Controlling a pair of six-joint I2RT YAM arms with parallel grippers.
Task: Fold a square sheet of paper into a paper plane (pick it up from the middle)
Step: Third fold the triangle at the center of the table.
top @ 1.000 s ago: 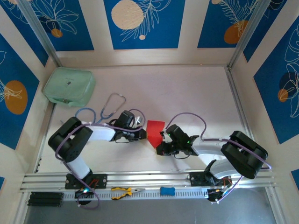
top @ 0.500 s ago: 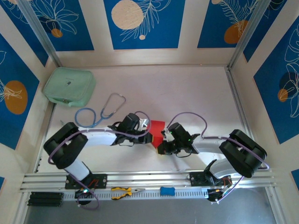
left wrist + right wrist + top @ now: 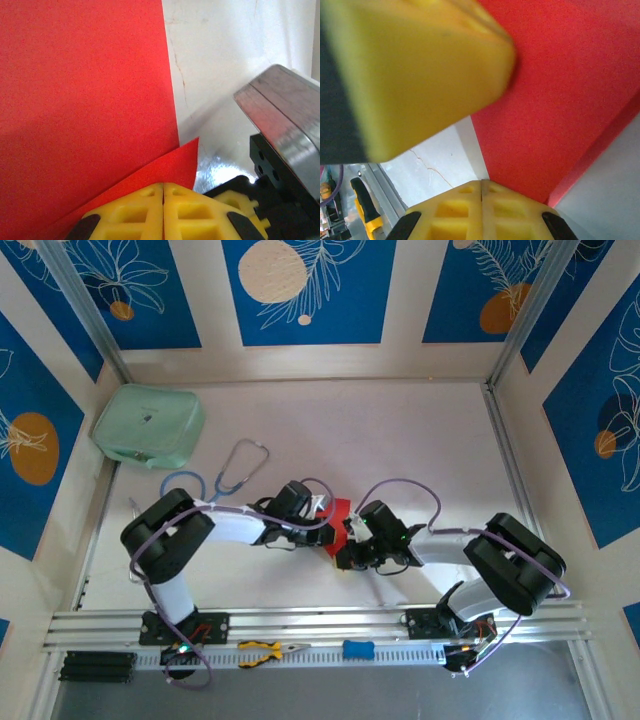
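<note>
The square sheet of paper (image 3: 338, 510) is held between my left gripper (image 3: 163, 186) and right gripper (image 3: 482, 182); both are closed on it, apparently gripping.

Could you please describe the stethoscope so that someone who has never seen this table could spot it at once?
Start at the mint-green pouch in the far left corner of the table. Just nearer and to its right lies the stethoscope. Its blue tube loop and thin forked metal earpieces set it apart from the boxy pouch and the red paper.
</note>
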